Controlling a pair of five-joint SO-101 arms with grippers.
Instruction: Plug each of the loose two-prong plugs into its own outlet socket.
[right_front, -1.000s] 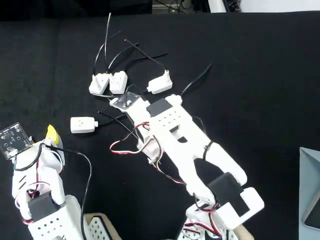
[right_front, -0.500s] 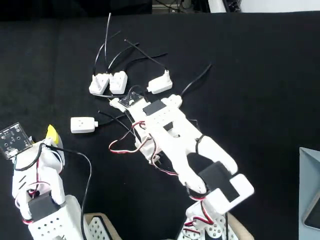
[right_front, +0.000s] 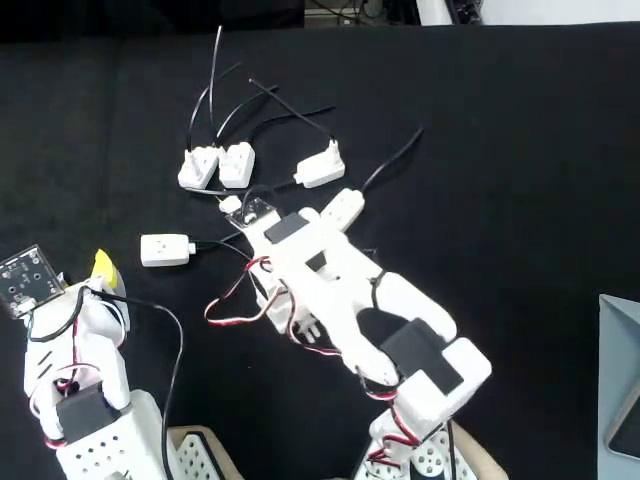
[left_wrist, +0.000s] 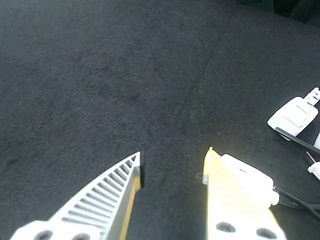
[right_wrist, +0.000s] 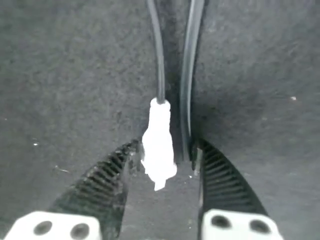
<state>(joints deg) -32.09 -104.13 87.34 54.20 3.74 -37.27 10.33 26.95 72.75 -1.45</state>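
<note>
Where the plug (right_wrist: 159, 137) lies: on the desk (right_wrist: 60, 75), between parted fingers, black cable (right_wrist: 156, 50) attached.
Right end effector (right_wrist: 165, 150): partly open, straddling the plug.
Left end effector (left_wrist: 174, 156): half open, empty, above the desk.
Outlet sockets (right_front: 237, 163): white, clustered nearby.

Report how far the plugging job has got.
Done: some plugs already in outlets; one outlet shows a bare face. In hand: the right claw sits open around a white plug, not gripping it. Left: seat it and any others; the left claw hangs open.
</note>
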